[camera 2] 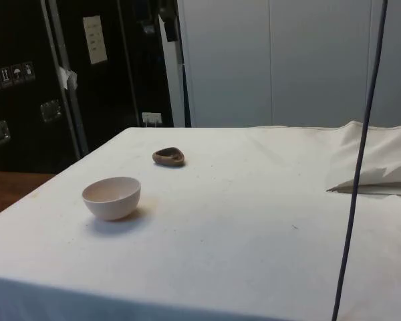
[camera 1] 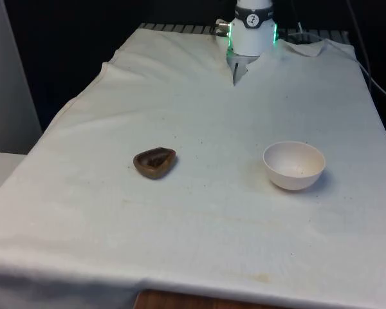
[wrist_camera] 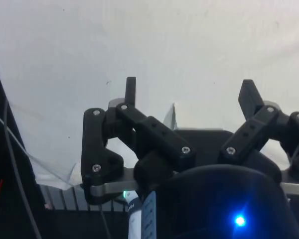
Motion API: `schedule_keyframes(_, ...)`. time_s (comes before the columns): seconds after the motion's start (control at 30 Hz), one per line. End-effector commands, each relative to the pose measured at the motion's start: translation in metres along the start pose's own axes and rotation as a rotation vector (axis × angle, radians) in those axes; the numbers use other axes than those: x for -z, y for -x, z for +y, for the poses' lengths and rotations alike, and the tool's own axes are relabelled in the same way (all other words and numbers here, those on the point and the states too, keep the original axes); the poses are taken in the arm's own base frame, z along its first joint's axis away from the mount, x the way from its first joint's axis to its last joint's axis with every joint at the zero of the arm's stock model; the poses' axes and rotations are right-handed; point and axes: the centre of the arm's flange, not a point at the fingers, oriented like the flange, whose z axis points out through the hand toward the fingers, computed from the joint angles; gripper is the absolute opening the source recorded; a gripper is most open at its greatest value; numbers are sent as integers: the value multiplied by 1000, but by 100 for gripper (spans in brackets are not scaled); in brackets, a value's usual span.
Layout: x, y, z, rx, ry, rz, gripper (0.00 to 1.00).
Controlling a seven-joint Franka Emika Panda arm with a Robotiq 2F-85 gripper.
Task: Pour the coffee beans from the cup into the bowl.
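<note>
A small brown cup (camera 1: 155, 162) with dark coffee beans inside sits on the white cloth towards the front view's left; the side view has the cup (camera 2: 169, 157) further back on the table. A pale empty bowl (camera 1: 294, 165) stands to the front view's right, and in the side view the bowl (camera 2: 111, 197) is near the table's front corner. My gripper (wrist_camera: 189, 94) is open in the wrist view, its two black fingers (wrist_camera: 131, 90) spread wide over bare cloth near the robot's base, with nothing between them. Cup and bowl are far from it.
The robot's base (camera 1: 252, 29) stands at the table's far end, where the cloth (camera 1: 199, 212) is bunched. A dark cable (camera 2: 361, 160) hangs down in the side view's right. Cables lie at the far right corner of the table (camera 1: 379, 84).
</note>
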Motion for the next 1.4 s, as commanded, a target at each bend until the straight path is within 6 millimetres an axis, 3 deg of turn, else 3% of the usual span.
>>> schedule_keyframes(0.0,-1,-2,2,7,2,3,100)
schedule_keyframes(0.43,-9,-6,23,56,2,15,100)
schedule_keyframes(0.9,-5,-4,47,157,8,44,100)
schedule_keyframes(1.37,-3,-7,57,244,22,81,100)
